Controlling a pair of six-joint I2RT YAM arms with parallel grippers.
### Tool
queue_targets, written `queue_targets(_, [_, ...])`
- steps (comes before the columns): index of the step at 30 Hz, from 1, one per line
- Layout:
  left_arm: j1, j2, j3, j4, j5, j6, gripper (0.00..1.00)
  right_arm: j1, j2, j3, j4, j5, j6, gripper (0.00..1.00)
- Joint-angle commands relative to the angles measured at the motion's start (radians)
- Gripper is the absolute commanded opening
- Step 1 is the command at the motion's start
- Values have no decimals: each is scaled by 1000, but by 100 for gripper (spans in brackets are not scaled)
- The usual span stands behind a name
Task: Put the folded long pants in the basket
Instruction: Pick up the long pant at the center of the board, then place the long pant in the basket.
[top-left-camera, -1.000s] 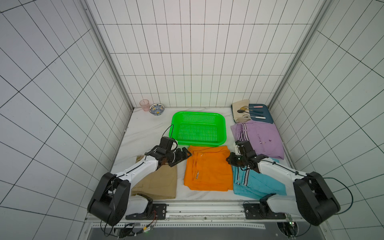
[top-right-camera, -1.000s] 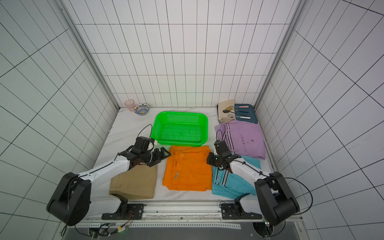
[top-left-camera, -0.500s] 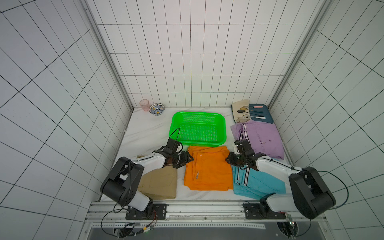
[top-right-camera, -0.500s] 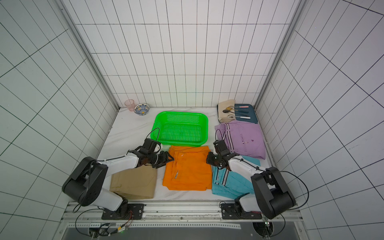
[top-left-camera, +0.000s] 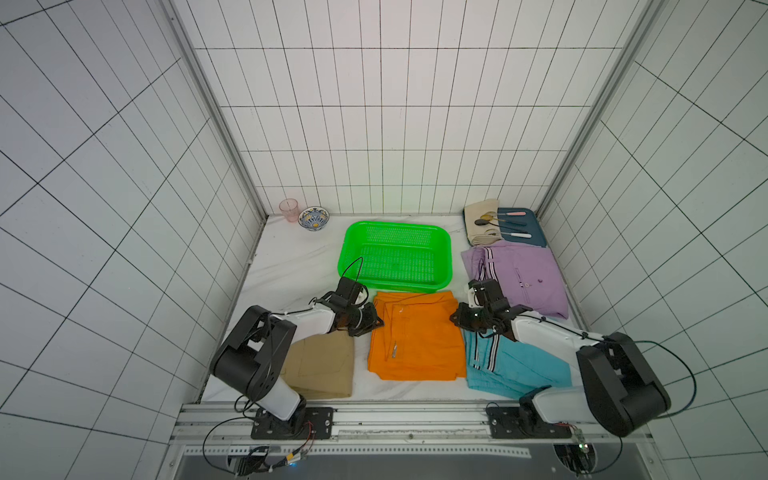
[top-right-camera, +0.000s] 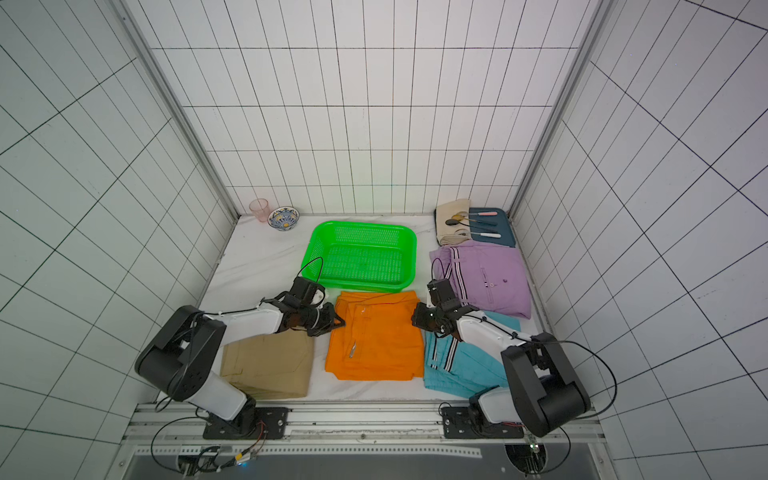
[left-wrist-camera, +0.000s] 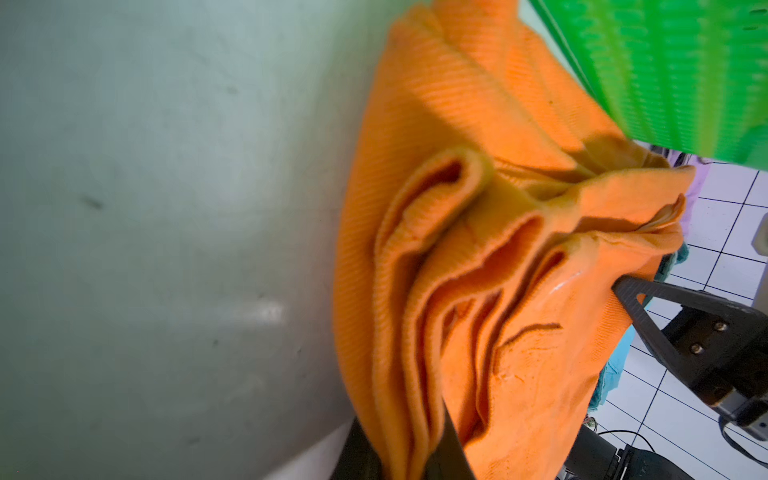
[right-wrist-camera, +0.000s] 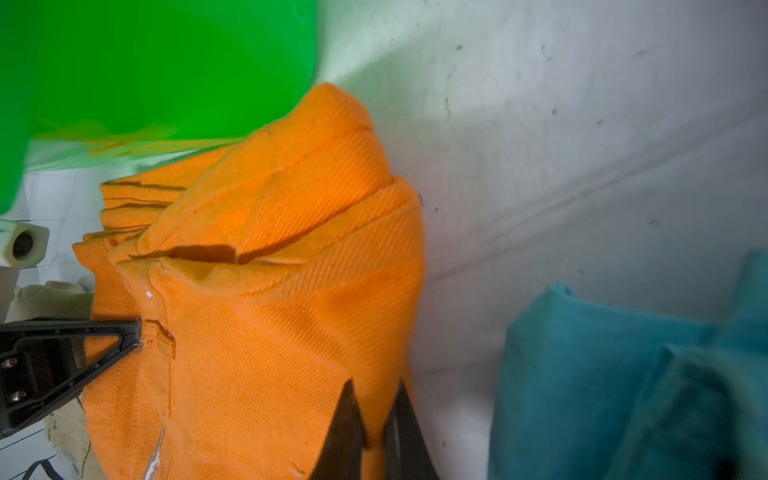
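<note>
The orange folded long pants (top-left-camera: 415, 336) (top-right-camera: 374, 336) lie flat just in front of the green basket (top-left-camera: 399, 226) (top-right-camera: 361, 226), which holds nothing. My left gripper (top-left-camera: 378, 323) (left-wrist-camera: 409, 449) is shut on the bunched left edge of the orange pants (left-wrist-camera: 478, 249). My right gripper (top-left-camera: 455, 318) (right-wrist-camera: 374, 419) is shut on the right edge of the orange pants (right-wrist-camera: 270, 332). Khaki pants (top-left-camera: 320, 365) lie under my left arm. The light blue pants (top-left-camera: 511, 365) lie under my right arm, and the lilac pants (top-left-camera: 523, 278) lie behind them.
A pink cup (top-left-camera: 289, 209) and a patterned bowl (top-left-camera: 313, 218) stand at the back left. A cream cloth (top-left-camera: 482, 224) with cutlery rests on a dark blue tray (top-left-camera: 528, 232) at the back right. Tiled walls close in three sides.
My left gripper slid right to the orange pants' left edge and closed on it. The right gripper kept its hold on the right edge.
</note>
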Motion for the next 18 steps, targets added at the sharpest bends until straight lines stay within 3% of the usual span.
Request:
queue_targets(1, [-31,-101,-9,-42,-20,4,0,16,-47,23,20,-32,13,0])
queue_targets(11, [-106,-306,16,-149,-87,21,0,76,-162,24,-36,-40,21,0])
queue_targets(18, [-125,-473,15,-206,-75,36,0,132,-317,18,-68,-76,48,0])
